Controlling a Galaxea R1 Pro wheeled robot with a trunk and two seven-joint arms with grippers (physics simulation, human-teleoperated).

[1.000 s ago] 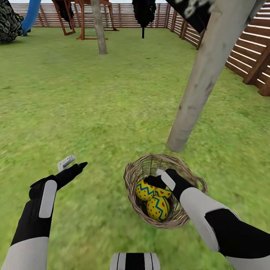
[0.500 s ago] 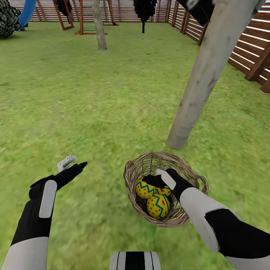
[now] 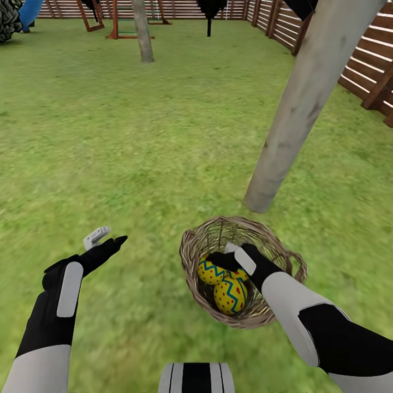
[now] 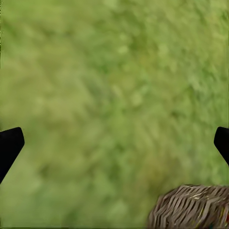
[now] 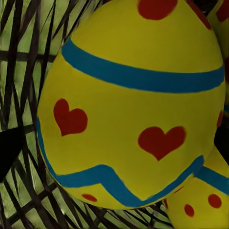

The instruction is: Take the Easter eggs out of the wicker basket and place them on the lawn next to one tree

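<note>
The wicker basket (image 3: 240,273) sits on the lawn (image 3: 136,136) at roughly 5 o'clock in the head view, just beside the base of the pale grey-beige tree trunk (image 3: 297,109), which rises toward 1 o'clock. Yellow Easter eggs (image 3: 229,286) with blue zigzag bands and red dots lie inside the basket; two are distinct in the head view, and a third cannot be separated from them.

Right arm: the right gripper (image 3: 226,257) is lowered inside the basket rim, directly above the eggs. In the right wrist view, the heart-painted egg (image 5: 131,102) lies straight ahead between the fingers at very close range, with a second egg (image 5: 200,200) touching it at 5 o'clock and the woven basket wall (image 5: 28,71) behind. One black fingertip (image 5: 7,152) shows at 9 o'clock, beside the egg. Contact between fingers and egg cannot be confirmed; whether the jaws are clenched or spread cannot be told.

Left arm: the left gripper (image 3: 103,239) hangs over bare grass at 8 o'clock in the head view, well apart from the basket. Its fingers are spread wide and grasp nothing; in the left wrist view one fingertip (image 4: 9,145) sits at 9 o'clock and the other at 3 o'clock, with grass (image 4: 109,95) between them and the basket rim (image 4: 191,207) at 5 o'clock.

A wooden slat fence (image 3: 371,60) runs along 2 o'clock. A wooden playset (image 3: 109,16) stands at 11 o'clock.
</note>
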